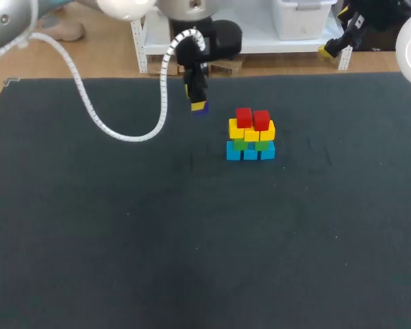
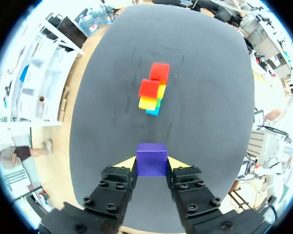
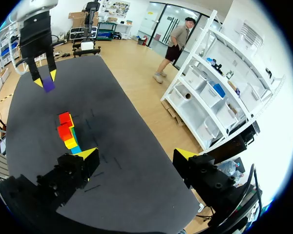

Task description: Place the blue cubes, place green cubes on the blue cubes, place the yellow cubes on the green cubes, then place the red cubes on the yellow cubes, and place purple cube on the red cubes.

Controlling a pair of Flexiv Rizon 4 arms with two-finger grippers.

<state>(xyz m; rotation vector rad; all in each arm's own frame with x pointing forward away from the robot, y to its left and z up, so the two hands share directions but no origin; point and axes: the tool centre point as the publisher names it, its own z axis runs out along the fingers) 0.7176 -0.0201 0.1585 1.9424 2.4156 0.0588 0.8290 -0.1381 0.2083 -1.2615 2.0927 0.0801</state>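
**Purple cube [image 2: 152, 157] clamped in the left gripper, short of the stack**

Table [image 1: 89, 240] carries one thing, the stack [image 1: 251, 136], which stands towards the far side. It has blue cubes [image 1: 250, 153] at the base, then green cubes [image 1: 250, 144], then yellow cubes [image 1: 251, 130]. Two red cubes [image 1: 252, 118] sit side by side on top, and nothing lies on the reds yet.

The right gripper [image 3: 136, 153] is well off to the stack's right, its fingers wide apart and empty.

The left gripper [image 2: 152, 165] hangs to the stack's left and a little beyond it, higher than the red cubes. Its two yellow tips press the purple cube from both sides. The cube sits squarely between them, with its lower part showing below the tips.

The step in hand looks like the last one, capping the reds with purple. To do it well, I would:

- Carry the cube sideways at this height until it is right over the line where the two reds meet, so it bears on both.
- Turn it so its faces line up with theirs, then lower straight down.
- Spread the fingers only once the cube rests.

The top tier is narrow, so a sideways brush from a fingertip or an off-centre landing could push a red cube off. The fingers should part just enough to clear the cube, then lift straight up.
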